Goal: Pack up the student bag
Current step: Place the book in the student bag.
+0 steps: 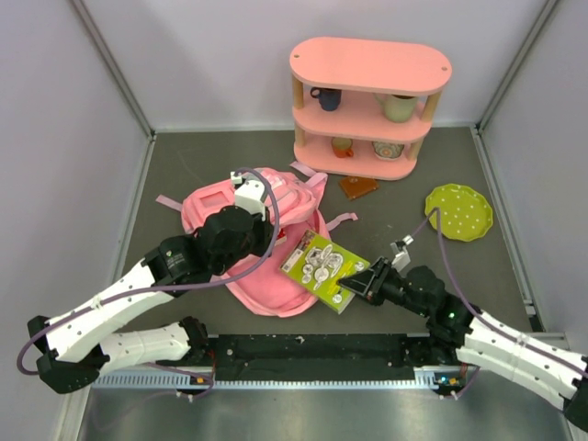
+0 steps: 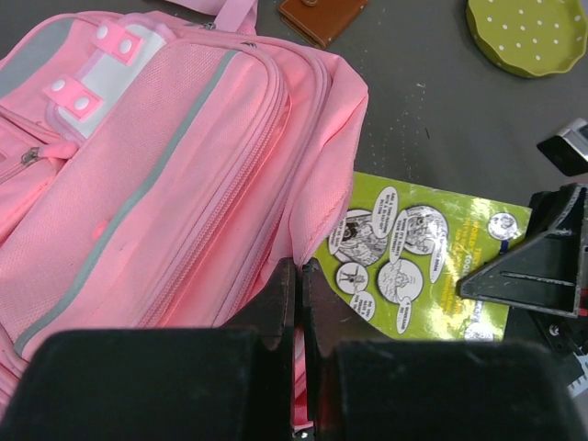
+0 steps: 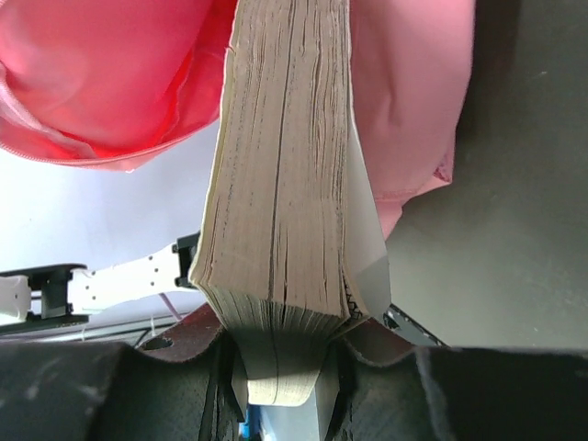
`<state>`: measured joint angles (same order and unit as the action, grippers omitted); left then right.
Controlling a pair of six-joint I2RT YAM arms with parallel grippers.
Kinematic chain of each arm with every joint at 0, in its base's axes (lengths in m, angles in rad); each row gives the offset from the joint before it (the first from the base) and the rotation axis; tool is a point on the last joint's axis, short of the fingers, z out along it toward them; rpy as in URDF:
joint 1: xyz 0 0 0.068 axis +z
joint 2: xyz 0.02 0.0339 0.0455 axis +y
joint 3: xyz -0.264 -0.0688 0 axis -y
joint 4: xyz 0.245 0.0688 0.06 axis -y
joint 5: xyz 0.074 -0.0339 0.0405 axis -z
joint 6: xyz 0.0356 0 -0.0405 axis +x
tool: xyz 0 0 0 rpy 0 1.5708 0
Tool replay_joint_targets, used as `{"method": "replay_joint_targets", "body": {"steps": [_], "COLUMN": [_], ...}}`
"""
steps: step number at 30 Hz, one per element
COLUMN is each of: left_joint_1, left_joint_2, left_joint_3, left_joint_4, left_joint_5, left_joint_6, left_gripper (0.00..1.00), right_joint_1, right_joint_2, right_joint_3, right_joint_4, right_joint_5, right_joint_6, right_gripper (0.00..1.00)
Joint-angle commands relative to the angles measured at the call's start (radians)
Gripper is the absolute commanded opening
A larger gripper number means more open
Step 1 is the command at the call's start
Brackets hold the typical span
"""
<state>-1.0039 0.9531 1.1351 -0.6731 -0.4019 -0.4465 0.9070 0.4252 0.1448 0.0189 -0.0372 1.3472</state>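
The student bag [image 1: 241, 241] lies flat at centre left of the overhead view, its front pockets up. A green book [image 1: 322, 266] printed with cartoon bubbles sits at its right edge. In the left wrist view the pink fabric overlaps the book's left corner. How far the book reaches inside cannot be told, and the right wrist view only shows its page block running up between folds of pink cloth.

The right gripper [image 1: 353, 287] clamps the book's lower right corner, one jaw on each cover. The left gripper [image 2: 299, 294] has its jaws pressed together on a thin fold of the bag's rim, with a sliver of pink showing between them. From above, the left arm hides much of the bag's middle.

At the top of the overhead view stands a pink shelf [image 1: 367, 64]. Its middle tier holds a dark mug [image 1: 326, 96] and a pale mug [image 1: 398, 107]. The bottom tier holds a small orange item [image 1: 342, 145], too small to make out, and a patterned bowl [image 1: 388, 150]. A brown wallet [image 1: 357, 186] and a green dotted plate [image 1: 459, 211] lie on the table [image 1: 184, 156]. The plate is cut off at the top right of the left wrist view.
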Motion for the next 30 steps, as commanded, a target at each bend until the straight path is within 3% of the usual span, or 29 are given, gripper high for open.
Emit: {"method": "replay_joint_targets", "body": {"steps": [1,5,14,24,30], "left_joint_1": [-0.002,-0.002,-0.002,-0.002,-0.002], "left_joint_2": [-0.03,-0.028,-0.039,-0.07,-0.083], "left_joint_3": [0.051,0.051,0.041,0.034,0.037], "left_joint_4": [0.167,0.17,0.178,0.193,0.204], "left_joint_5": [0.02,0.029,0.049,0.054,0.069], "left_joint_6": [-0.021,-0.02,-0.026,-0.032,-0.029], "left_gripper": [0.0,0.0,0.0,0.0,0.0], "right_joint_1": [0.006,0.007,0.007,0.018,0.038], "right_joint_2": [0.159,0.303,0.578,0.84,1.003], "right_joint_3": [0.065,0.111,0.249,0.375,0.461], "right_joint_4": [0.438,0.594,0.763,0.786,0.828], "right_joint_5": [-0.075,-0.098,-0.152,-0.029,0.12], "right_joint_6": [0.021,0.024,0.013,0.046,0.044], "right_gripper": [0.0,0.0,0.0,0.0,0.0]}}
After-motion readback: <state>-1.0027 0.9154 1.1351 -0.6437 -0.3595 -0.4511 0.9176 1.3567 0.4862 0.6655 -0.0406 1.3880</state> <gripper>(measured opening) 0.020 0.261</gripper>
